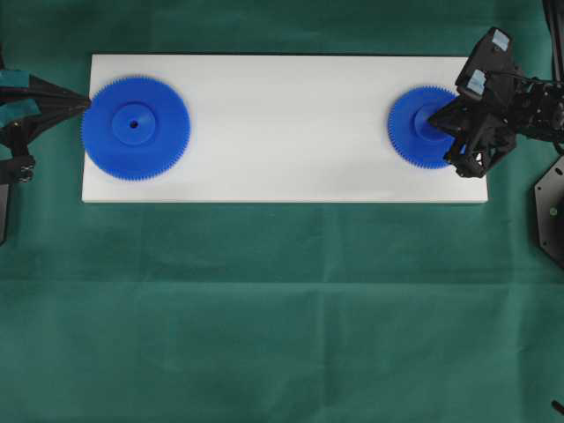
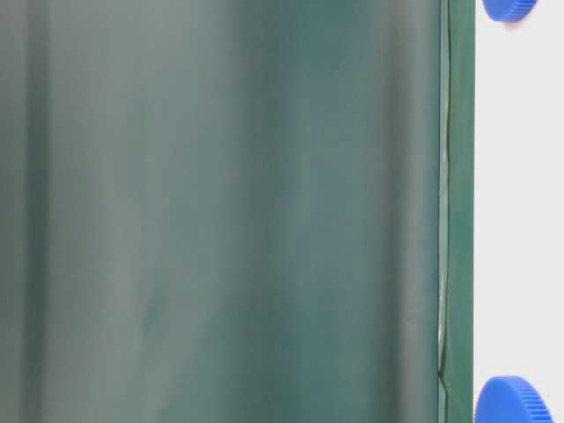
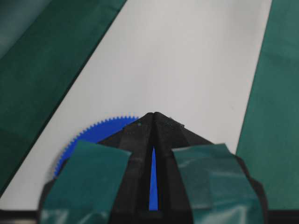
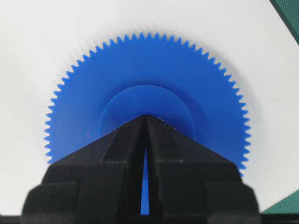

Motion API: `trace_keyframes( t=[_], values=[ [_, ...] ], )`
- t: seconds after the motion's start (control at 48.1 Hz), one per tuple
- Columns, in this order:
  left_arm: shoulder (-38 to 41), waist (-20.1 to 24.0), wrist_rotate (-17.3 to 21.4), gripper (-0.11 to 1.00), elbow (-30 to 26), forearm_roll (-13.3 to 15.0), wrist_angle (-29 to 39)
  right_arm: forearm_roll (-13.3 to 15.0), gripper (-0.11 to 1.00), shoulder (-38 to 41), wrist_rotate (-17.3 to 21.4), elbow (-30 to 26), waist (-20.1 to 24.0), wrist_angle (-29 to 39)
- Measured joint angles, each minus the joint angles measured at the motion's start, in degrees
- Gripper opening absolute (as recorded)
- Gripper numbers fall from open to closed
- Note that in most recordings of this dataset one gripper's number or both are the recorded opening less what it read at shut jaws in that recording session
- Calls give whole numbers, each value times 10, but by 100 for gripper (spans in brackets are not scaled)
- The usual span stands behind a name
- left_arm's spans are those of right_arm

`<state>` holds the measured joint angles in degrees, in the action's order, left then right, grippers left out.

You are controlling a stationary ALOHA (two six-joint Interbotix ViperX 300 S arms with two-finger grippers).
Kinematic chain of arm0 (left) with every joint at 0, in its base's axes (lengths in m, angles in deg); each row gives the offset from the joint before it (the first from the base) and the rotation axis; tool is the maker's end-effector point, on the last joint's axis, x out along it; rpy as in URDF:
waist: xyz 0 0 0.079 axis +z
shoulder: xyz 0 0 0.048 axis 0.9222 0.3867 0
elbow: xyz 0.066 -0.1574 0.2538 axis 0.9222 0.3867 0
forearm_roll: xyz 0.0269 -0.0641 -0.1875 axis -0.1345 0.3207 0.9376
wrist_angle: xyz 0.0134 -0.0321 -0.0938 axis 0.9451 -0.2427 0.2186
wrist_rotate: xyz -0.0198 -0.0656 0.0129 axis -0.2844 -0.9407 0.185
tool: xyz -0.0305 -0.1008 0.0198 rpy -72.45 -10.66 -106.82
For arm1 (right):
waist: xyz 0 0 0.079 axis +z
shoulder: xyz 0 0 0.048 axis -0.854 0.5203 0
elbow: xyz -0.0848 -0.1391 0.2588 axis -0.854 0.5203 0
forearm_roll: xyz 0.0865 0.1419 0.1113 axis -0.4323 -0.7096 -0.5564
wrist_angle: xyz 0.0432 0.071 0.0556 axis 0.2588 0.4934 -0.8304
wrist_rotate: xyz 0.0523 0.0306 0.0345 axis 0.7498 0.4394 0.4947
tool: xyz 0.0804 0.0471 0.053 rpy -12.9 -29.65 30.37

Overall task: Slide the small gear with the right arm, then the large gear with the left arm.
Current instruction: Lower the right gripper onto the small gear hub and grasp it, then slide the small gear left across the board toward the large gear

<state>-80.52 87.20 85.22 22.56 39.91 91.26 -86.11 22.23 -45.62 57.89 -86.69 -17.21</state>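
The right arm's gripper (image 1: 434, 121) hides the small gear's (image 1: 411, 129) right side and hub centre, the left gripper (image 3: 153, 116) covers most of the large gear (image 3: 96, 133) in the left wrist view, and the table-level view crops both gears.

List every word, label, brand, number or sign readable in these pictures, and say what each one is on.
None: no text can be read in any view.
large gear: plain blue, no marking.
small gear: plain blue, no marking.
white board: blank.
Teal tape on the left hand: blank.
Pale blue tape pieces on the right arm: no lettering can be made out.
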Motion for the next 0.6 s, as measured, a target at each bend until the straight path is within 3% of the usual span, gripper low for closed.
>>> trace_keyframes(
  t=[0.312, 0.603],
  values=[
    [0, 0, 0, 0, 0, 0, 0, 0, 50, 56, -2, -47, 35, -3],
    [0, -1, -3, 0, 0, 0, 0, 3, 50, 180, -8, -165, 75, -9]
  ],
)
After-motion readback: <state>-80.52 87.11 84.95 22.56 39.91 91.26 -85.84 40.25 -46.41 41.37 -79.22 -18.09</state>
